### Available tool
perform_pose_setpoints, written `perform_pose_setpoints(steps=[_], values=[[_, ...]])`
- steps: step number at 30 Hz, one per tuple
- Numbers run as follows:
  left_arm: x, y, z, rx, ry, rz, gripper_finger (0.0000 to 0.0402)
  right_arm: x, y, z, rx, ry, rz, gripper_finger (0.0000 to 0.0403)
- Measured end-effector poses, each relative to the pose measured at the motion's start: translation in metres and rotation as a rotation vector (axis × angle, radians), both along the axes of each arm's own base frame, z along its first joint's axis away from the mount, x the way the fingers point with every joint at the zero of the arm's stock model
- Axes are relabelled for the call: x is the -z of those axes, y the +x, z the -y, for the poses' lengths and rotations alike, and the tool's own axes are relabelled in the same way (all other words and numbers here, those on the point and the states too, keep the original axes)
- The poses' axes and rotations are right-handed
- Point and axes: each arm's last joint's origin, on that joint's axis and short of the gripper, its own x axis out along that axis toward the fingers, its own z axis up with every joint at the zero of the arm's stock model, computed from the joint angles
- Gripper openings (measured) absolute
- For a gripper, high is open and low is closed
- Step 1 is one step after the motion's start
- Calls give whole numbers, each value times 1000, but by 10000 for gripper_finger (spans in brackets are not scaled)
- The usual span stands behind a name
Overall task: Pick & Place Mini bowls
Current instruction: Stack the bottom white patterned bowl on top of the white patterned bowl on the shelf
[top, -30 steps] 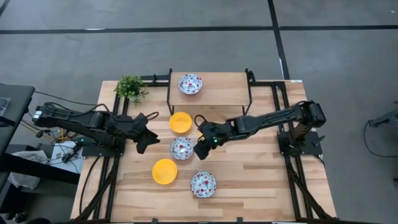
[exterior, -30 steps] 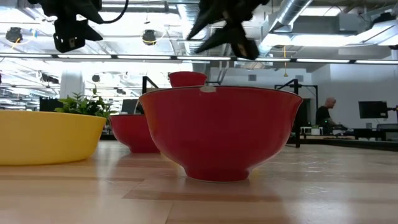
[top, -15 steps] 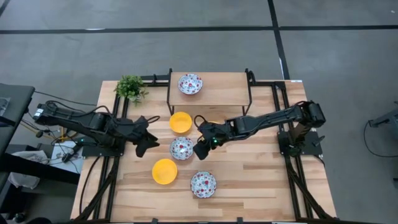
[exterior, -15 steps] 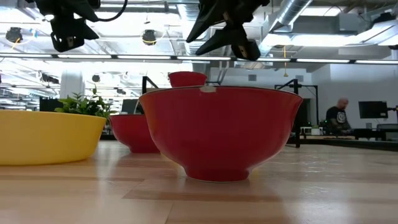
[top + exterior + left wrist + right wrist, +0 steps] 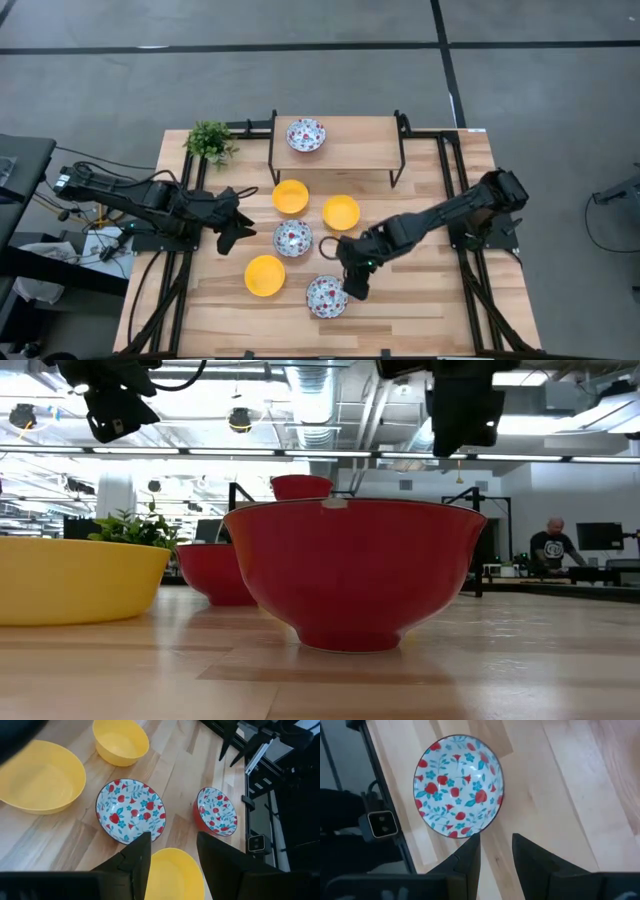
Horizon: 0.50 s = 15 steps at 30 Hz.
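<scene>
Six mini bowls show in the high view. One floral bowl [image 5: 306, 134] sits on the raised shelf. Two yellow bowls [image 5: 290, 196] [image 5: 341, 212], a floral bowl [image 5: 292, 238], a third yellow bowl [image 5: 264, 275] and a near floral bowl [image 5: 327, 295] stand on the table. That near bowl [image 5: 457, 785] is red outside [image 5: 355, 570]. My right gripper [image 5: 354, 287] [image 5: 495, 852] hovers open just right of it, pointing steeply down. My left gripper [image 5: 232, 224] [image 5: 172, 852] hangs open above the table, left of the middle floral bowl [image 5: 130, 810].
A small green plant [image 5: 210, 141] stands at the far left corner. The wooden shelf [image 5: 350, 150] on black legs spans the far middle. Black frame rails [image 5: 455, 190] run along both table sides. Bare wood [image 5: 430, 300] lies at the near right.
My right gripper has swung from beside the middle floral bowl toward the table's near edge and a little right, tipping more steeply down, and now hangs by the near floral bowl. A yellow bowl that the arm covered now shows. The bowls have not moved.
</scene>
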Motion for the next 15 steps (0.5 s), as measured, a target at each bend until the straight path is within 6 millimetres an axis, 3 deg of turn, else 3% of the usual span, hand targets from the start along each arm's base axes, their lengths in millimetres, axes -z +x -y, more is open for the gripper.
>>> perform_pose_setpoints(steps=[4,12,15], values=[[0,0,0,-2,1,0,158,4,-1,-7,-5,-33,6,102],[0,0,0,-7,-6,1,158,39,18,-15,-5,-32,-28,103],[0,0,0,-7,-10,3,158,43,22,-17,-15,-3,-19,103]])
